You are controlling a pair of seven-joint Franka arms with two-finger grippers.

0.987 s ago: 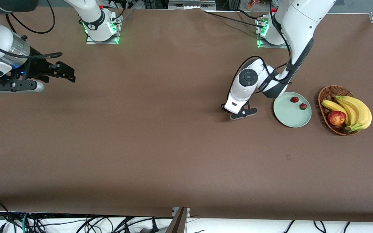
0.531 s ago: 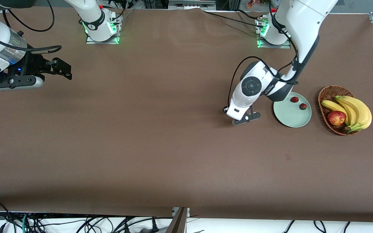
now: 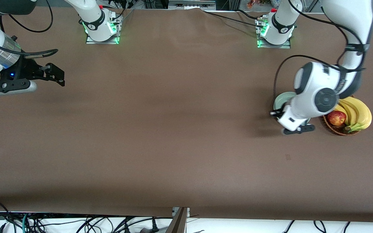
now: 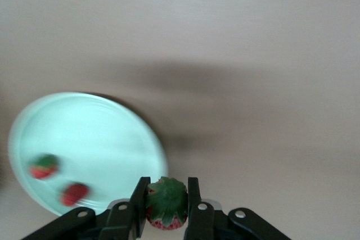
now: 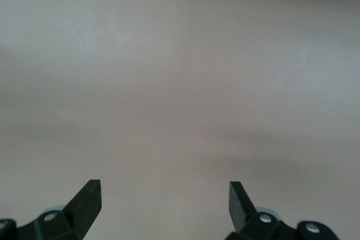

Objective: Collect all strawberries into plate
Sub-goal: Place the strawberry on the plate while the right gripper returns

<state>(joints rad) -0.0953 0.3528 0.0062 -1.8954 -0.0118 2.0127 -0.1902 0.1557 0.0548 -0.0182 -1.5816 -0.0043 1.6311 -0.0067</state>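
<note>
A basket (image 3: pixel 342 131) of bananas (image 3: pixel 358 111) and an apple (image 3: pixel 336 118) sits beside the plate (image 4: pixel 84 139). Two strawberries (image 4: pixel 44 166) lie in it; the left jaws (image 4: pixel 167 203), over its rim, clench a third berry (image 4: pixel 166 202). The right jaws (image 5: pixel 163 200) wait released over bare worktop (image 3: pixel 173 129).

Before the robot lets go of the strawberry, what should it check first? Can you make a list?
1. Berry gripped: ok. The left gripper is shut on the third strawberry.
2. Berry over the plate: not ok. In the left wrist view it hangs over the rim's edge, not the middle.
3. Room to drop: ok. The two strawberries leave most of the plate bare.
4. Basket out of the way: cannot tell. It sits right beside the plate, under the arm.
5. Right gripper clear: ok. It waits open at the right arm's end.
</note>
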